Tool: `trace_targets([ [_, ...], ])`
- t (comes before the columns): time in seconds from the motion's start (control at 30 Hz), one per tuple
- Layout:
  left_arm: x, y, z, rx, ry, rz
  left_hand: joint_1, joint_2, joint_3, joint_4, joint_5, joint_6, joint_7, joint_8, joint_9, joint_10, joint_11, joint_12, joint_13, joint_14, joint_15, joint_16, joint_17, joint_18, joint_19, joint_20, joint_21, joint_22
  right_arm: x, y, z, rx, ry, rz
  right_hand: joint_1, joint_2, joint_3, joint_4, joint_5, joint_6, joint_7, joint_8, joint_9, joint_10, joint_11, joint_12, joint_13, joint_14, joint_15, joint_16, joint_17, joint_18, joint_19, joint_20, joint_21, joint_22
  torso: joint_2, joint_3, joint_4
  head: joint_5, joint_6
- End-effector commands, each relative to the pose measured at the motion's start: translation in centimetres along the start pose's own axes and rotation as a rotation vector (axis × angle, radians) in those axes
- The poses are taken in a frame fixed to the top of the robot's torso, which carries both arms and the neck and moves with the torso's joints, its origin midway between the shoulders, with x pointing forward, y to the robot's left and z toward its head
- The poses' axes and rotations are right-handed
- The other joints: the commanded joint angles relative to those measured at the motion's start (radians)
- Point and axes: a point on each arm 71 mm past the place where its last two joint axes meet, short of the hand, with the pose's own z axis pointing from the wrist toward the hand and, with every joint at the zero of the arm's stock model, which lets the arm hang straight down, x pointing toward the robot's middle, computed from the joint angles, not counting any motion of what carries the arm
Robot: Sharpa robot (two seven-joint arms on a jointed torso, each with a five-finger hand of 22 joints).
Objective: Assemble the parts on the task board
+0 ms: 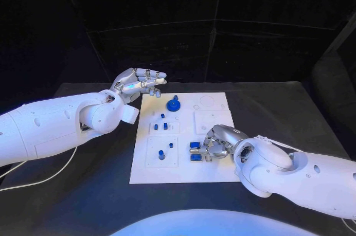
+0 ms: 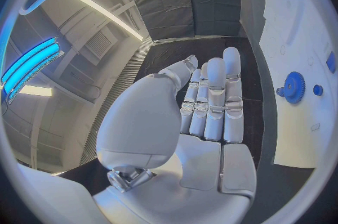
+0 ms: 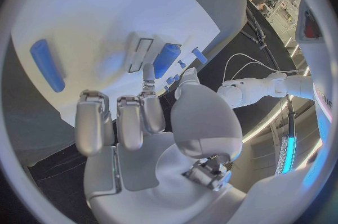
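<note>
The white board (image 1: 184, 138) is lying in the middle of the black table (image 1: 297, 112). Small blue pieces are sitting on it.

The left hand (image 1: 139, 83) is hanging in the air over the far left corner of the board. In the left wrist view, its fingers (image 2: 214, 100) are straight and pressed side by side, and the thumb is bending toward them. It is holding nothing. A round blue gear (image 1: 173, 104) is sitting on the far part of the board, just to the right of this hand. The left wrist view is showing the same gear (image 2: 293, 87) with a little blue peg (image 2: 318, 90) beside it.

The right hand (image 1: 216, 142) is hanging in the air over the near right part of the board. Its fingers are curling down above a blue block (image 1: 196, 150), one finger partly hiding it. The fingertips are well above the block, and they are not pinching it. In the right wrist view, the fingers (image 3: 130, 122) are bending and staying close together above the white board.

In the middle of the board, two short blue pegs (image 1: 164, 126) are standing side by side in a square frame. One more small blue peg (image 1: 162, 115) is sitting a bit farther away. Nearer, on the left, a blue peg (image 1: 161, 154) is standing in another square frame, with a tiny blue piece (image 1: 171, 144) just beyond it.
</note>
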Motion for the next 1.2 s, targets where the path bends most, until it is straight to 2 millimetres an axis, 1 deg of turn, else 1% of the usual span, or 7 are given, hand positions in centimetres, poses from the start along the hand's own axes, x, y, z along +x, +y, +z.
trace_targets([
  [0.03,0.1,-0.1,0.0,0.002,0.013,-0.008,-0.001,-0.001,-0.001,-0.005,0.006,-0.009,-0.001,0.007,-0.001,-0.009,0.0,0.007,0.0,-0.008,0.001,0.004,-0.001,0.013,0.0,0.004,-0.005,-0.001,-0.3,0.2,-0.2,-0.011,-0.036,-0.007,-0.012,-0.007,0.016,0.001,-0.004,-0.006,0.0,0.007,0.002,0.016,-0.008,-0.007,0.077,0.066,-0.005,-0.005,0.063,-0.007,-0.003,-0.008,-0.006,0.044,0.0,0.0004,-0.0011,-0.002,0.002],
  [0.2,0.1,-0.1,0.0,0.001,0.014,-0.008,-0.001,-0.001,-0.001,-0.005,0.006,-0.009,-0.001,0.007,-0.001,-0.009,0.0,0.007,0.0,-0.008,0.001,0.004,-0.001,0.013,0.0,0.004,-0.005,-0.001,-0.4,0.5,-0.6,-0.036,-0.038,-0.011,0.014,-0.008,0.051,-0.002,0.001,-0.012,0.001,0.008,0.007,0.017,-0.006,-0.006,0.08,0.067,-0.003,-0.006,0.064,-0.007,-0.003,-0.006,-0.007,0.045,0.0,0.0009,-0.0003,-0.001,0.003],
  [0.33,0.1,-0.1,0.0,0.001,0.014,-0.008,-0.001,-0.001,0.0,-0.005,0.006,-0.01,-0.001,0.007,-0.001,-0.01,0.0,0.007,0.0,-0.009,0.001,0.004,-0.002,0.013,0.0,0.004,-0.005,-0.001,-0.4,0.7,-0.8,-0.048,-0.034,-0.015,0.113,0.003,0.078,-0.019,0.026,-0.014,0.001,0.013,0.015,0.019,-0.006,-0.006,0.084,0.067,-0.003,-0.006,0.066,-0.007,-0.002,-0.005,-0.007,0.046,0.0,0.0002,-0.0012,-0.002,0.004],
  [0.4,0.1,-0.1,0.0,0.001,0.014,-0.008,-0.001,-0.001,0.0,-0.005,0.006,-0.01,-0.001,0.007,-0.001,-0.01,0.0,0.007,0.0,-0.009,0.001,0.004,-0.002,0.013,0.0,0.004,-0.005,-0.001,-0.4,0.7,-0.9,-0.052,-0.03,-0.019,0.174,0.009,0.09,-0.046,0.054,-0.015,0.001,0.016,0.018,0.02,-0.006,-0.006,0.085,0.068,-0.003,-0.006,0.067,-0.007,-0.002,-0.006,-0.007,0.047,0.0,0.0002,-0.0011,-0.002,0.003],
  [0.67,0.1,-0.1,0.0,0.001,0.014,-0.009,-0.001,-0.001,0.0,-0.005,0.006,-0.01,-0.001,0.007,-0.001,-0.01,0.0,0.007,0.0,-0.009,0.001,0.004,-0.002,0.013,0.0,0.004,-0.005,-0.001,-0.6,0.3,-1.0,-0.047,-0.043,-0.018,0.254,0.024,0.094,-0.083,0.077,-0.019,0.003,0.02,0.025,0.02,-0.005,-0.007,0.088,0.069,-0.003,-0.005,0.071,-0.008,0.0,-0.005,-0.007,0.05,0.0,-0.0007,0.0007,-0.004,0.003],
  [0.9,0.0,-0.1,-0.1,0.001,0.011,-0.008,-0.001,-0.001,0.0,-0.005,0.006,-0.01,-0.001,0.007,-0.001,-0.01,0.0,0.007,0.0,-0.009,0.001,0.004,-0.002,0.013,0.0,0.004,-0.005,-0.001,-1.7,-1.4,-2.2,-0.026,-0.091,0.04,0.245,0.037,0.071,-0.064,0.146,-0.068,0.022,-0.02,0.012,0.018,0.009,-0.013,0.088,0.068,0.008,-0.007,0.068,-0.008,-0.003,0.002,-0.009,0.046,-0.001,0.0005,-0.0033,-0.01,0.005],
  [1.2,-0.1,-0.1,-0.1,0.001,0.008,-0.007,-0.001,0.0,0.0,-0.005,0.006,-0.01,-0.001,0.007,-0.001,-0.011,0.0,0.008,0.0,-0.01,0.001,0.004,-0.002,0.013,-0.001,0.005,-0.006,-0.002,-3.5,-5.7,-4.1,0.061,-0.118,0.052,0.263,0.045,0.054,-0.058,0.175,-0.109,0.043,-0.078,-0.009,0.016,0.028,-0.018,0.088,0.067,0.024,-0.008,0.066,-0.007,-0.005,0.017,-0.011,0.044,-0.002,-0.0016,-0.004,-0.034,0.007],
])
